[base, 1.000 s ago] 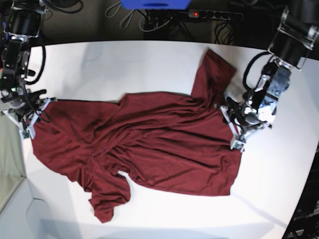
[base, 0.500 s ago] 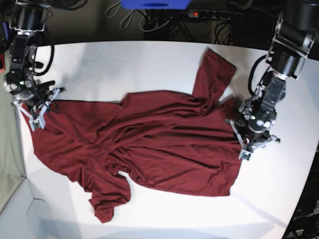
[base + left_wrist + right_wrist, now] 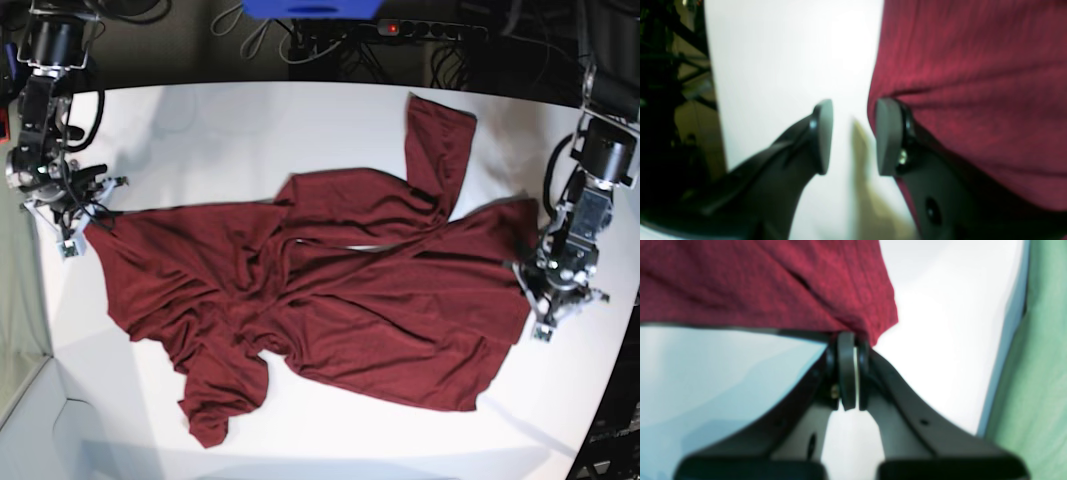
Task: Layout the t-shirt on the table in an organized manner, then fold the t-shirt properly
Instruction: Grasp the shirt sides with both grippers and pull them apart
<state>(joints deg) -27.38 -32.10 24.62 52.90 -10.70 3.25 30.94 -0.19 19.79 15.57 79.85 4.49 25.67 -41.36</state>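
Here, a maroon shirt lay rumpled across the table. The right gripper, at nine o'clock, pinched its corner. The left gripper, at three o'clock, stood released beside the hem.

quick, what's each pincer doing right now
Left pincer: open, nothing between its pads, right at the edge of the t-shirt.
Right pincer: shut on a corner of the t-shirt.

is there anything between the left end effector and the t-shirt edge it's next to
Nothing visible. In the left wrist view the left end effector has open jaws with only bare white table between them, and one pad sits right at the edge of the maroon t-shirt. No other object lies there.
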